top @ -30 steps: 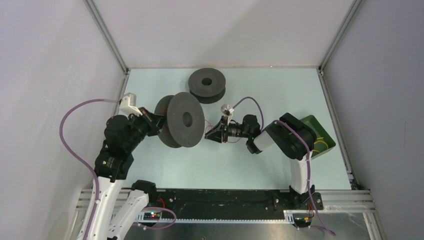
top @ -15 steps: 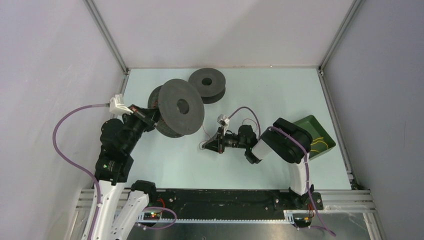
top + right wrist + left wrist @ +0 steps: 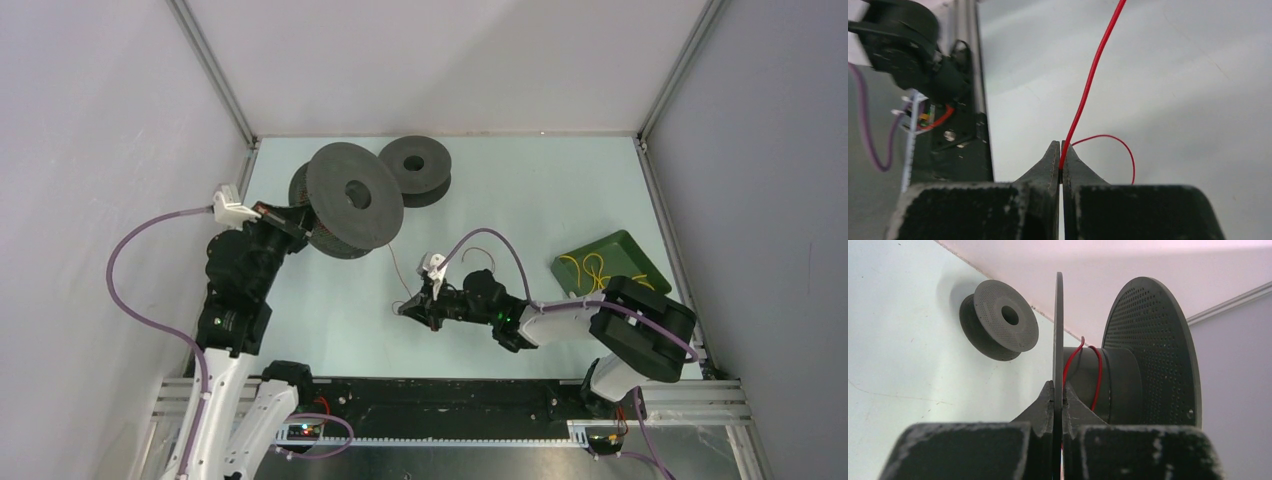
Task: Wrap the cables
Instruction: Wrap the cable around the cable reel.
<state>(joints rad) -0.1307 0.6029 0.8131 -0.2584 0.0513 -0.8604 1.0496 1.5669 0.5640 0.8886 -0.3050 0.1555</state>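
Left gripper (image 3: pixel 1058 392) clamped on thin flange of big spool (image 3: pixel 1148 355), which is held tilted in the air. Red cable (image 3: pixel 1089 82) wound round spool core, other stretch pinched tight in right gripper (image 3: pixel 1060 150). Yellow cable (image 3: pixel 588 268) lies in green tray (image 3: pixel 628 248). Small spool (image 3: pixel 415 168) just behind.

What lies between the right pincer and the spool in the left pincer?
Only the red cable, running over bare table from the right pincer to the spool, in the top view.

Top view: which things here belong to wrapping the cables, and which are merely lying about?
In use: red cable, pinched by the right gripper; large spool, its flange clamped by the left gripper; yellow cable, lying in the green tray.
Lying about: smaller spool, flat at the back.
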